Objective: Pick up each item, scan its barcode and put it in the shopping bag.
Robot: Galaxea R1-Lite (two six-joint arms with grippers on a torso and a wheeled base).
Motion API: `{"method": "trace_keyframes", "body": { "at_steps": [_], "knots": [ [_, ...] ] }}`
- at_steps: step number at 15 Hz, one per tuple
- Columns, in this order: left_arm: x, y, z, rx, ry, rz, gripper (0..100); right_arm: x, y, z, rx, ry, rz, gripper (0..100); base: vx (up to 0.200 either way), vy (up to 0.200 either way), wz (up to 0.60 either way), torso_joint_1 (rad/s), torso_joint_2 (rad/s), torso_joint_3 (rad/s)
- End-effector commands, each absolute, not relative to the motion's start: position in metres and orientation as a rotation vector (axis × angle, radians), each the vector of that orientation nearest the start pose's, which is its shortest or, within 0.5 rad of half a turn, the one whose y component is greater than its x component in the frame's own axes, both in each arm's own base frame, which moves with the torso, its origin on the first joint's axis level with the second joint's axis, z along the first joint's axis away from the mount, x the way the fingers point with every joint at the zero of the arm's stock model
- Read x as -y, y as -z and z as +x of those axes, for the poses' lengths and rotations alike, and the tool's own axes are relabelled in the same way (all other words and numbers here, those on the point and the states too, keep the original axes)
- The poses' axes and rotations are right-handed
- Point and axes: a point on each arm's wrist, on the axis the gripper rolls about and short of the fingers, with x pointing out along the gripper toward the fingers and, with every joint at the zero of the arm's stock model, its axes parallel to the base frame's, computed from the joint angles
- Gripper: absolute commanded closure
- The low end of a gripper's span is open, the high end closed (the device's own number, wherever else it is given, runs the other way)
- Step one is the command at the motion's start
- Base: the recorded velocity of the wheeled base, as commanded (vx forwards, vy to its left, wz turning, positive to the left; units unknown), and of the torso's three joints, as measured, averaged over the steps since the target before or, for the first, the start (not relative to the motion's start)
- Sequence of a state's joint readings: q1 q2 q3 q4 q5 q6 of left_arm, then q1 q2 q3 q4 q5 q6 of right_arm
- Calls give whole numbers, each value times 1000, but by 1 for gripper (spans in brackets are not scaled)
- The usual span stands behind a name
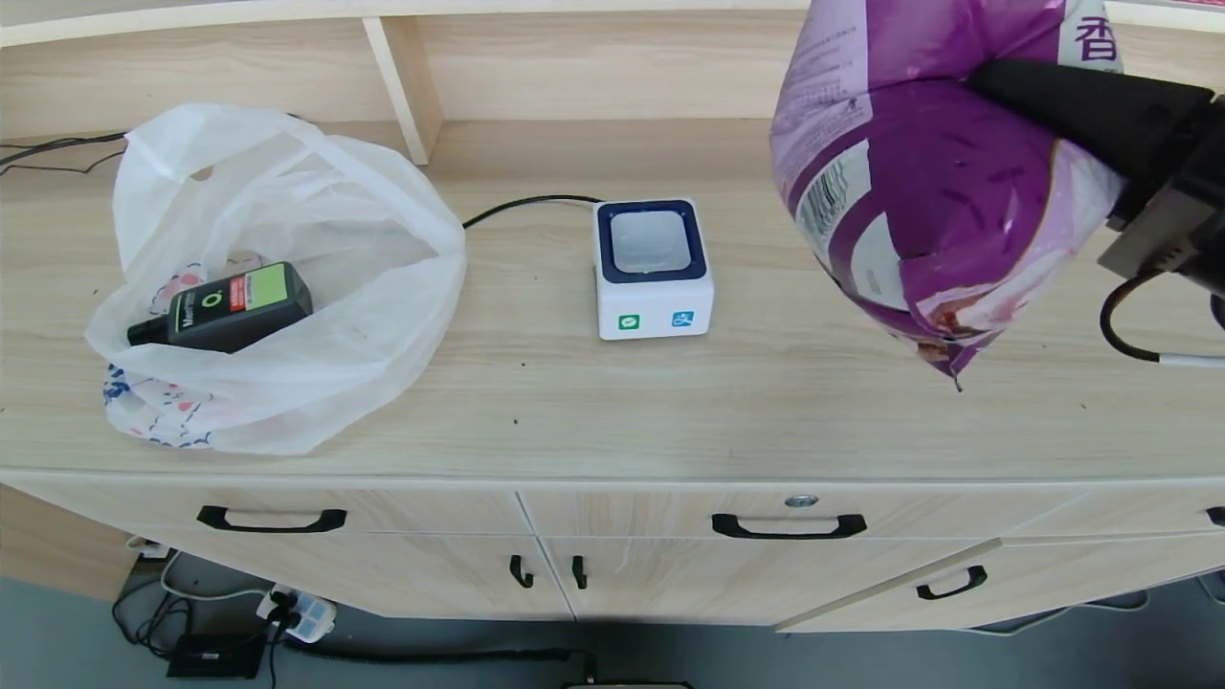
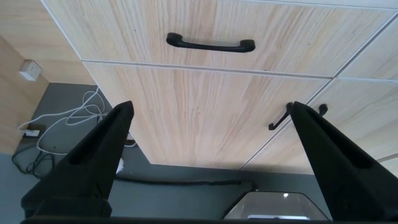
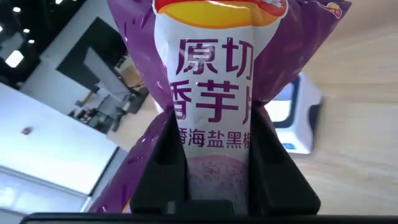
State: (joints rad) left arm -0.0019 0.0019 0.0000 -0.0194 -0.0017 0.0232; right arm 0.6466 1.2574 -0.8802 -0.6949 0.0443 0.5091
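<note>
A puffy purple and white snack bag (image 1: 919, 182) hangs in the air above the right part of the counter, to the right of the scanner. My right gripper (image 1: 1005, 81) is shut on its upper part; in the right wrist view both fingers (image 3: 165, 155) squeeze the snack bag (image 3: 214, 93). The white scanner (image 1: 654, 269) with a dark blue rimmed window stands mid-counter, and the scanner (image 3: 298, 121) peeks out behind the bag. A white shopping bag (image 1: 278, 287) lies open on the left with a black bottle (image 1: 225, 308) inside. My left gripper (image 2: 208, 162) is open, low in front of the cabinet drawers.
A black cable (image 1: 522, 204) runs from the scanner to the back of the wooden counter (image 1: 612, 411). A shelf divider (image 1: 402, 86) rises at the back. Drawers with black handles (image 1: 787, 525) lie below the counter edge; cables and a power strip (image 1: 297, 612) sit on the floor.
</note>
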Motion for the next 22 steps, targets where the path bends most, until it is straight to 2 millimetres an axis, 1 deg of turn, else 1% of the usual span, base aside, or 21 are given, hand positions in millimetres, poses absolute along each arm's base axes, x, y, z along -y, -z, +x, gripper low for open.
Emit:
{"method": "trace_keyframes", "body": {
  "at_steps": [1,3,5,6,8,11,14,15,17,18,19,20,22],
  "knots": [
    [0,-78,-23,18,3,23,0,-139,-318,117,55,-990,748,100,0,0,0,0,0,0],
    [0,-77,-23,17,4,25,0,-152,-306,106,13,-1085,799,100,0,0,0,0,0,0],
    [0,-77,-23,17,3,25,0,-164,-292,102,18,-1146,818,100,0,0,0,0,0,0],
    [0,-77,-23,17,4,25,0,-167,-289,102,22,-1157,827,100,0,0,0,0,0,0],
    [0,-77,-23,17,3,25,0,-167,-284,102,-11,-1159,854,100,0,0,0,0,0,0],
    [0,-77,-23,18,4,25,0,-167,-289,102,7,-1192,875,100,0,0,0,0,0,0],
    [0,-77,-23,18,4,26,0,-165,-282,101,-5,-1238,866,100,0,0,0,0,0,0],
    [0,-77,-23,18,4,26,0,-161,-279,106,-1,-1238,838,100,0,0,0,0,0,0],
    [0,-77,-23,17,3,25,0,-152,-279,132,62,-1130,756,100,0,0,0,0,0,0],
    [0,-77,-23,17,3,25,0,-147,-284,149,108,-1046,693,100,0,0,0,0,0,0],
    [0,-77,-23,17,3,25,0,-137,-288,169,144,-914,581,100,0,0,0,0,0,0],
    [0,-77,-23,18,3,25,0,-123,-294,186,184,-745,449,100,0,0,0,0,0,0],
    [0,-78,-23,18,3,21,0,-104,-302,200,267,-521,180,100,0,0,0,0,0,0]
  ]
}}
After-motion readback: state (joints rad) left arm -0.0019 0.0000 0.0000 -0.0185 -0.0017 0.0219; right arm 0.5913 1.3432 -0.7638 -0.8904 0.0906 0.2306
